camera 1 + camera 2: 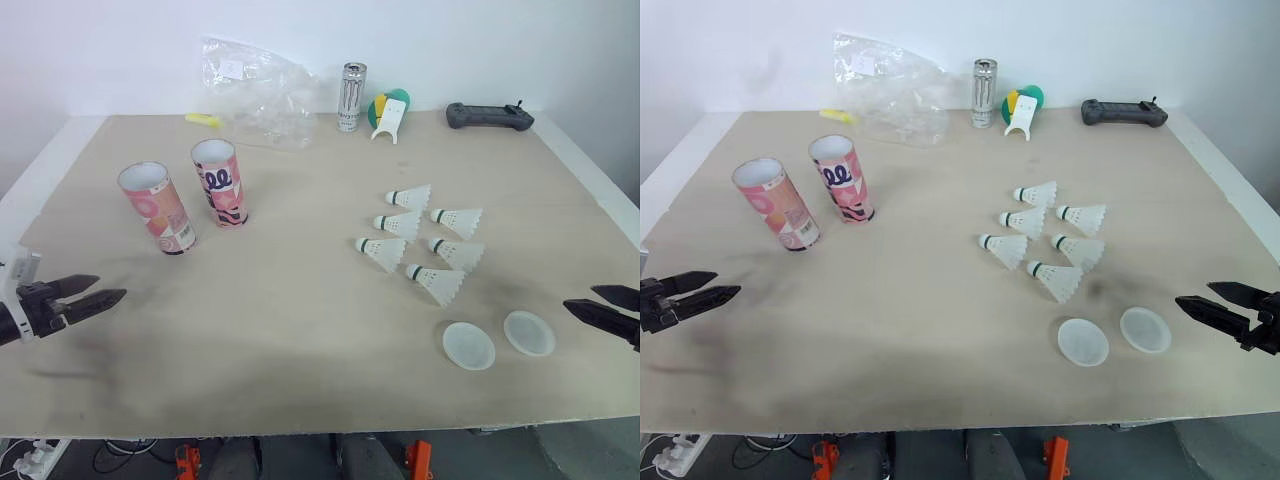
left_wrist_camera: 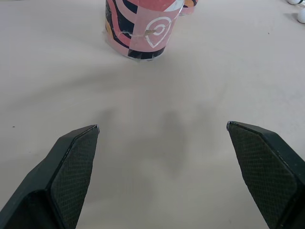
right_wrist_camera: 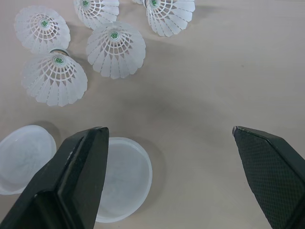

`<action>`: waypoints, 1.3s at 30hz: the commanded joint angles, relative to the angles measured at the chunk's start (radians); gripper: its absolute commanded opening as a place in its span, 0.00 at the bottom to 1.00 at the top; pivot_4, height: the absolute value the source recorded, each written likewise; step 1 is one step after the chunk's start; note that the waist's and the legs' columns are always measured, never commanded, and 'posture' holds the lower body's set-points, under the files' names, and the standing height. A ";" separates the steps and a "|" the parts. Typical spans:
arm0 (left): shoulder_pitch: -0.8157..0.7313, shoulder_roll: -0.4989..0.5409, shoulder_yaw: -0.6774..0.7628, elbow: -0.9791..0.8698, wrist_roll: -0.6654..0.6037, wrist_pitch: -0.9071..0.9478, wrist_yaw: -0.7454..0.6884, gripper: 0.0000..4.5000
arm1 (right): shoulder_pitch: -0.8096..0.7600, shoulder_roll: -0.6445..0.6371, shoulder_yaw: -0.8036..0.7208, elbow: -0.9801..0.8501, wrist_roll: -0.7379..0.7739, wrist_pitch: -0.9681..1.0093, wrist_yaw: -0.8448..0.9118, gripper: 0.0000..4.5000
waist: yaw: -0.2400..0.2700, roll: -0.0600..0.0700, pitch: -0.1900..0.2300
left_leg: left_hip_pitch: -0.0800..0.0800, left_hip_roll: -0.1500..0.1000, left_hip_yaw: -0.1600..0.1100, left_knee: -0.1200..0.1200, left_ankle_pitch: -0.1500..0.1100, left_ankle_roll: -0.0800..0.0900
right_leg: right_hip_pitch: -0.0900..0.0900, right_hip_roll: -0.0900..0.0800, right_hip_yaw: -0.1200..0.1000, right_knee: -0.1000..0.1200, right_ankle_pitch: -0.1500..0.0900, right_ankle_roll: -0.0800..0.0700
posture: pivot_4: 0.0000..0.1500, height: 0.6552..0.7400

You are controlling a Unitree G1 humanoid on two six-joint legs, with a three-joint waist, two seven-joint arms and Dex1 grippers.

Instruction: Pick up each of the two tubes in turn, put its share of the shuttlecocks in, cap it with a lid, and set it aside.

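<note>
Left gripper [image 1: 110, 288] is held spread, empty; nearer tube [image 1: 158, 208] is stood upright just fwd of it. Right gripper [image 1: 580, 297], likewise spread w/ nothing held, is parked by lids [image 1: 530, 333], well apart.

Beige tabletop [image 1: 300, 310] carries two open pink tubes [image 1: 158, 208] standing at 10 o'clock, six white shuttlecocks [image 1: 405, 224] clustered at 3, two lids [image 1: 468, 345] at 5, and a plastic bag [image 1: 262, 95], can [image 1: 351, 97] and black controller [image 1: 488, 116] along the 12 o'clock edge.
</note>
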 commanded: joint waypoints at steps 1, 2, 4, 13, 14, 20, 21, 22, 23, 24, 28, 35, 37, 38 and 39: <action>-0.004 0.012 0.004 -0.022 -0.004 -0.001 -0.007 1.00 | -0.005 -0.022 -0.020 -0.006 0.009 -0.004 0.003 0.99 | 0.000 0.000 0.000 | 0.000 0.000 0.000 0.000 0.000 0.000 | 0.000 0.000 0.000 0.000 0.000 0.000 | 1.00 1.00; -0.001 0.009 0.001 -0.030 -0.006 0.002 -0.007 1.00 | -0.003 -0.021 -0.022 -0.008 0.010 -0.004 0.003 0.99 | 0.000 0.000 0.000 | 0.000 0.000 0.000 0.000 0.000 0.000 | 0.000 0.000 0.000 0.000 0.000 0.000 | 1.00 1.00; -0.002 0.005 -0.001 -0.033 -0.008 0.004 -0.008 1.00 | 0.002 -0.019 -0.026 -0.013 0.011 -0.004 0.001 0.99 | 0.000 0.000 0.000 | 0.000 0.000 0.000 0.000 0.000 0.000 | 0.000 0.000 0.000 0.000 0.000 0.000 | 1.00 1.00; -0.007 -0.007 -0.004 -0.033 -0.012 -0.003 0.003 1.00 | 0.009 -0.012 -0.027 -0.031 0.016 -0.001 -0.004 0.99 | 0.000 0.000 0.000 | 0.000 0.000 0.000 0.000 0.000 0.000 | 0.000 0.000 0.000 0.000 0.000 0.000 | 1.00 1.00; -0.009 -0.010 -0.002 -0.032 -0.015 0.000 0.006 1.00 | 0.010 -0.011 -0.028 -0.036 0.017 0.000 -0.004 0.99 | 0.000 0.000 0.000 | 0.000 0.000 0.000 0.000 0.000 0.000 | 0.000 0.000 0.000 0.000 0.000 0.000 | 1.00 1.00; -0.022 -0.040 -0.012 -0.011 0.023 -0.060 0.059 1.00 | 0.002 -0.011 -0.026 -0.058 0.021 0.000 -0.007 0.99 | 0.000 0.000 0.000 | 0.000 0.000 0.000 0.000 0.000 0.000 | 0.000 0.000 0.000 0.000 0.000 0.001 | 1.00 1.00; -0.024 -0.044 -0.011 -0.008 0.018 -0.060 0.057 1.00 | -0.001 -0.010 -0.022 -0.062 0.021 -0.001 -0.010 0.99 | 0.000 0.000 0.000 | 0.000 0.000 0.000 0.000 0.000 0.000 | 0.000 0.000 0.000 0.000 0.001 0.001 | 1.00 1.00; -0.026 -0.050 -0.006 -0.005 0.012 -0.064 0.057 1.00 | -0.004 -0.009 -0.019 -0.068 0.021 0.000 -0.011 0.99 | 0.000 0.000 0.000 | 0.000 0.000 0.000 0.000 0.000 0.000 | 0.000 0.000 0.000 0.000 0.001 0.001 | 1.00 1.00; -0.030 -0.054 -0.002 0.000 0.008 -0.066 0.058 1.00 | -0.006 -0.009 -0.018 -0.079 0.024 0.001 -0.011 0.99 | 0.000 0.000 0.000 | 0.000 0.000 0.000 0.000 0.000 0.000 | 0.000 0.000 0.000 0.000 0.001 0.001 | 1.00 1.00; -0.033 -0.058 0.001 0.006 0.007 -0.074 0.059 1.00 | -0.008 -0.008 -0.020 -0.093 0.030 0.005 -0.012 0.99 | 0.000 0.000 0.000 | 0.000 0.000 0.000 0.000 0.000 0.000 | 0.000 0.000 0.000 0.000 0.000 0.001 | 1.00 1.00; -0.059 -0.087 -0.011 0.062 0.076 -0.259 0.086 1.00 | -0.036 0.010 -0.029 -0.234 0.101 0.057 -0.029 0.99 | 0.000 0.000 0.000 | 0.000 0.000 0.000 0.000 0.000 0.000 | 0.000 0.000 0.000 0.000 0.001 0.001 | 1.00 1.00; -0.157 -0.160 -0.068 0.147 0.123 -0.460 0.080 1.00 | -0.114 0.094 0.058 -0.604 0.261 0.193 -0.169 0.99 | 0.008 -0.001 -0.001 | 0.000 0.000 -0.001 0.001 0.000 0.000 | 0.001 0.000 0.000 0.000 0.002 0.001 | 1.00 1.00; -0.210 -0.188 -0.086 0.201 0.136 -0.506 0.090 1.00 | -0.180 0.144 0.093 -0.701 0.340 0.230 -0.242 0.99 | 0.016 -0.001 -0.001 | -0.001 0.000 -0.001 0.002 0.000 0.000 | 0.001 0.000 0.000 0.000 0.002 0.002 | 1.00 1.00; -0.241 -0.203 -0.093 0.237 0.139 -0.524 0.091 1.00 | -0.219 0.172 0.120 -0.741 0.380 0.250 -0.285 0.99 | 0.016 -0.001 -0.001 | -0.002 0.000 -0.001 0.002 0.000 0.000 | 0.001 0.000 0.000 0.000 0.002 0.002 | 1.00 1.00; -0.269 -0.216 -0.098 0.272 0.141 -0.537 0.091 1.00 | -0.248 0.193 0.149 -0.777 0.404 0.263 -0.317 0.99 | 0.016 -0.001 -0.001 | -0.002 0.000 -0.001 0.002 0.000 0.000 | 0.001 0.000 0.000 0.000 0.002 0.002 | 1.00 1.00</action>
